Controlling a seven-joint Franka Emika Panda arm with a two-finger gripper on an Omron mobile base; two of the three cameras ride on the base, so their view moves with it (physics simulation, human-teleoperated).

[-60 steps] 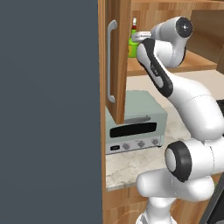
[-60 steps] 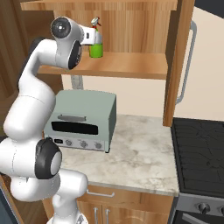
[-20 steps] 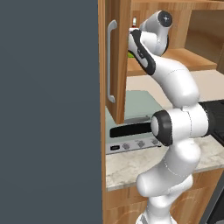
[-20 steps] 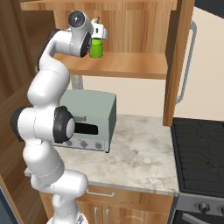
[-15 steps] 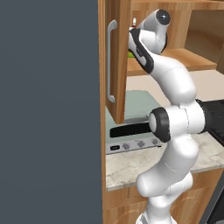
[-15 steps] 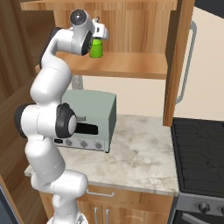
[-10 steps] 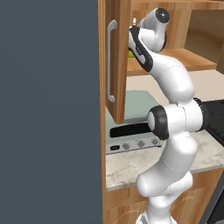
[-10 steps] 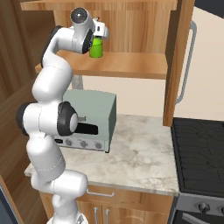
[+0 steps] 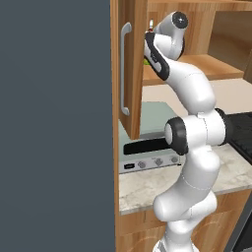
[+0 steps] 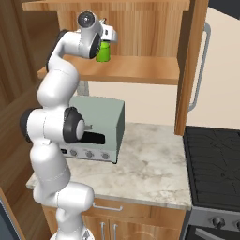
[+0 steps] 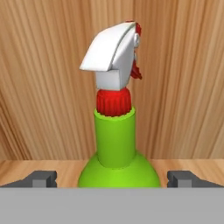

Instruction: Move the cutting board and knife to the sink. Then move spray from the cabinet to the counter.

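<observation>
The spray [image 11: 114, 140], a green bottle with a red neck and white trigger nozzle, stands upright on the cabinet shelf [image 10: 140, 70]. In the right base view the spray [image 10: 103, 52] sits just beyond my hand. My gripper [image 11: 113, 177] is open, with one fingertip [image 11: 41, 177] on each side of the bottle's upper part and a gap to it on both sides. From the right, my gripper [image 10: 106, 45] is level with the top of the bottle. The counter [image 10: 150, 164] lies below. The cutting board, knife and sink are out of view.
The cabinet door [image 10: 190, 70] stands open at the right, and the other door [image 9: 129, 74] with its silver bar handle hangs close to my arm. A grey toaster oven [image 10: 101, 126] sits on the counter under the shelf. A black stovetop [image 10: 213, 164] borders the counter.
Since three seconds ago the arm has folded more upright and the hand has closed in on the spray. Over the last second it has hardly moved, and the jaws stay open.
</observation>
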